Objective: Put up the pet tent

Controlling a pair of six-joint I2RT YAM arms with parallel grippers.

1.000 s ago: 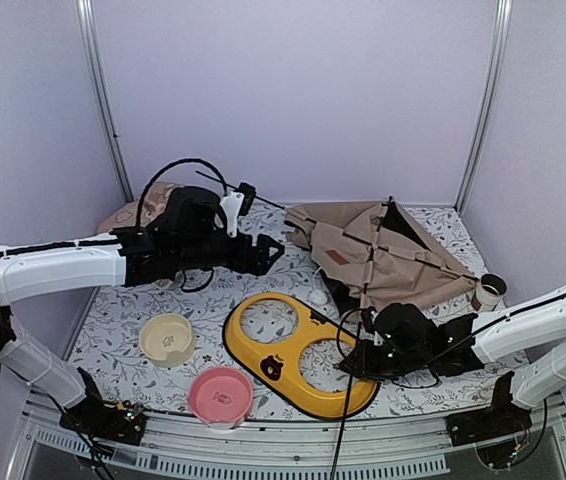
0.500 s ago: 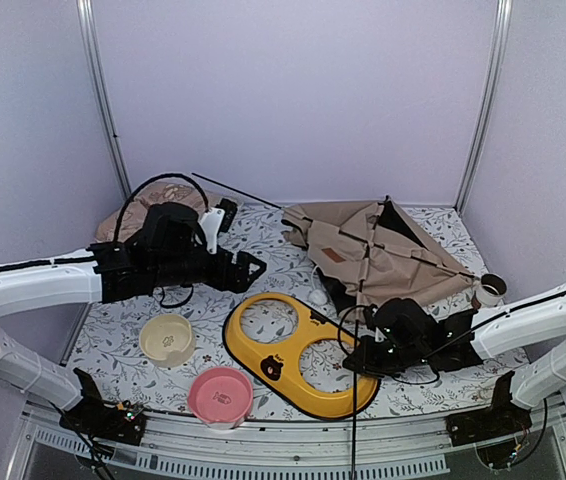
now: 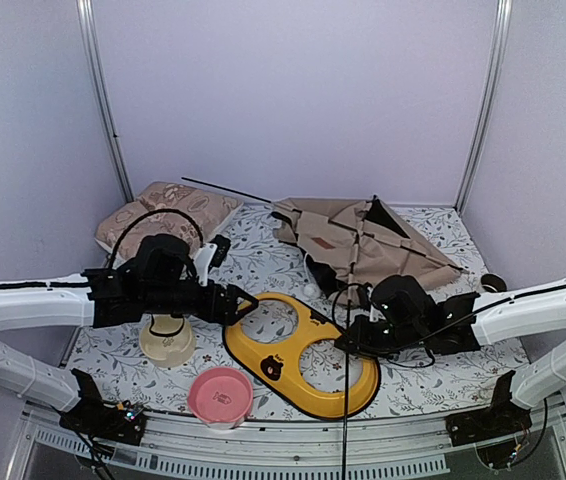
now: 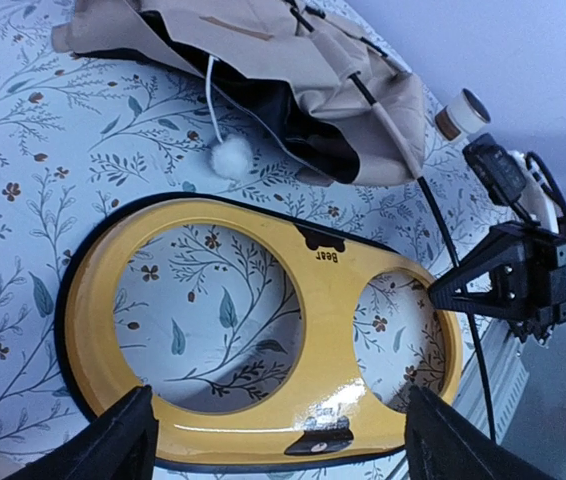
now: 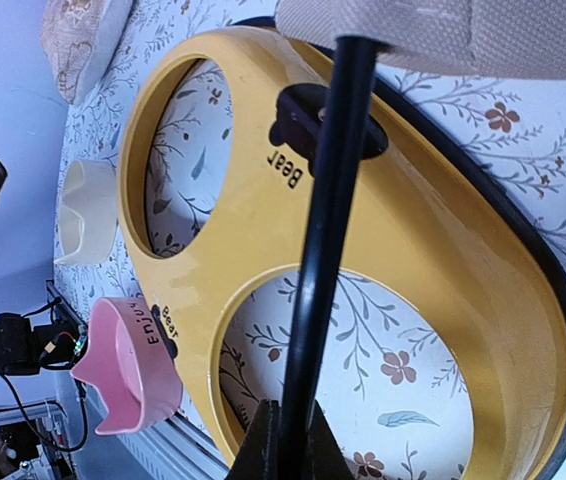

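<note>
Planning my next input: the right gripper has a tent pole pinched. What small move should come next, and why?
Probably swing the left gripper toward the pet tent to steady its fabric. It hangs open and empty over the yellow bowl stand, while the right gripper is shut on the black pole and the tent lies collapsed.

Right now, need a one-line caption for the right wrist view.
Right gripper shut on a black tent pole crossing the yellow two-hole bowl stand; pink bowl beside it.
</note>
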